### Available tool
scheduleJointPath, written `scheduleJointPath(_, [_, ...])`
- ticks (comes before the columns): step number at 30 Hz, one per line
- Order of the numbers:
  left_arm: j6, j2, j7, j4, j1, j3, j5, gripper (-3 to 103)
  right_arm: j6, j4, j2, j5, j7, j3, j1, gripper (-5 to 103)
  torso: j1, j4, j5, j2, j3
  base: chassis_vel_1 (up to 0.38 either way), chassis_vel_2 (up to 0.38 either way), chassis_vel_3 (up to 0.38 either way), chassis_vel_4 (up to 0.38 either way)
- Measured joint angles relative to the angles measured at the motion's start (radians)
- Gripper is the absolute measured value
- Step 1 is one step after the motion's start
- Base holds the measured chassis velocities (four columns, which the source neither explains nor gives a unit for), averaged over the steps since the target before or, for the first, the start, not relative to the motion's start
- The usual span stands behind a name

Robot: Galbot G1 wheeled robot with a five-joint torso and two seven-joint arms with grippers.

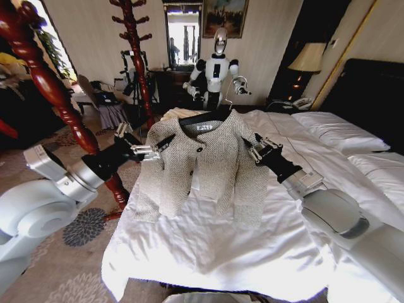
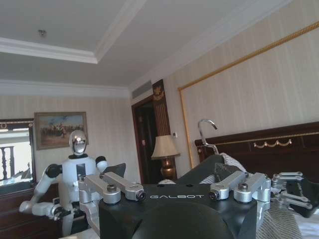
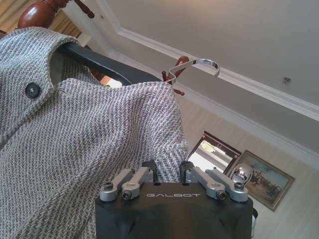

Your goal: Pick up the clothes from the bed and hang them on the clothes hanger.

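Note:
The clothes [image 1: 202, 164], a grey-beige herringbone jacket with dark buttons, hang spread out above the bed [image 1: 208, 252] on the black clothes hanger [image 1: 208, 118], whose silver hook [image 3: 197, 65] points up. My left gripper [image 1: 148, 151] is at the jacket's left shoulder, open by the hanger's end [image 2: 202, 172]. At the other shoulder, my right gripper [image 1: 255, 153] is shut on the jacket fabric [image 3: 99, 129]; its fingertips [image 3: 149, 167] press into the cloth. In the left wrist view the right gripper [image 2: 294, 191] shows beyond the jacket [image 2: 279, 221].
A red-brown wooden coat stand [image 1: 57, 95] rises close on my left, beside the bed's corner. A second stand [image 1: 136, 50] and another robot [image 1: 218, 69] are behind the bed. White pillows [image 1: 341, 132], a dark headboard [image 1: 372, 95] and a lamp [image 1: 308, 58] lie to the right.

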Motion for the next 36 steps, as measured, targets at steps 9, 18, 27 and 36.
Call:
scheduleJointPath(9, [0.149,0.105,-0.076,0.06,-0.119,0.047,-0.093,100,0.017,-0.003,0.004,-0.038,-0.029,-0.004,0.001,22,0.0,0.0001,0.0,0.0,0.0,0.0,0.0,0.0,0.0])
scheduleJointPath(18, [0.182,0.124,-0.029,0.069,-0.109,0.063,-0.119,101,0.026,0.007,0.004,-0.061,-0.035,-0.003,0.002,22,0.0,0.0,0.0,0.0,0.0,0.0,0.0,0.0,0.0])
scheduleJointPath(27, [0.173,0.165,0.064,0.106,-0.097,0.074,-0.134,70,0.027,0.026,0.001,-0.06,-0.035,0.002,0.003,22,0.0,0.0001,-0.0001,0.0,0.0,0.0,0.0,0.0,0.0])
scheduleJointPath(36, [0.143,0.211,0.15,0.152,-0.097,0.07,-0.149,37,0.033,0.038,-0.003,-0.057,-0.039,0.002,0.006,22,0.0,0.0001,0.0001,0.0,0.0,0.0,0.0,0.0,0.0])
